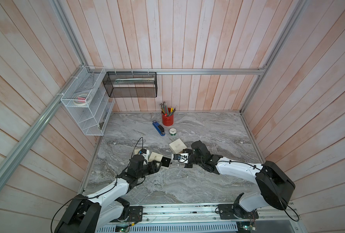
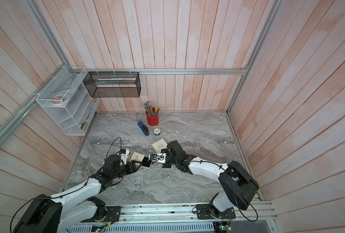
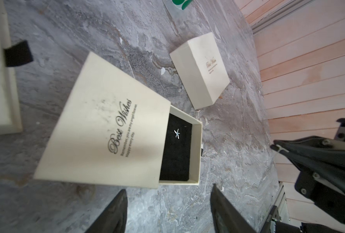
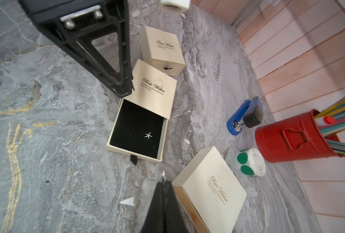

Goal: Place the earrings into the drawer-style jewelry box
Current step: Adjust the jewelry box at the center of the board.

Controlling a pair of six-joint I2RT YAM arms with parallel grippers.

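Top views both show pale pink plank walls (image 1: 187, 40) around my grey marbled tabletop (image 1: 187, 185), with a white wire rack (image 1: 82, 113) and a black mesh basket (image 1: 131, 84) hung at the rail. Only my wrist views make the lettering readable. The cream sleeve (image 3: 99, 125) of the drawer-style jewelry box says "Best Wishes", with "Remember, you are my angel forever. Happy every day." beneath. A closed box (image 4: 210, 187) nearby carries the same title. The drawer (image 4: 162, 139) is slid partly out, and one star-shaped earring (image 4: 148, 135) lies on its black pad; from above it is a mere white speck. My left gripper (image 3: 167, 211) stands partly open and empty, just short of the box. My right gripper (image 4: 163, 182) is pinched tight near the drawer's black pull tab (image 4: 133, 159), with a small silver piece (image 4: 163, 173) at its tip, too tiny to identify.
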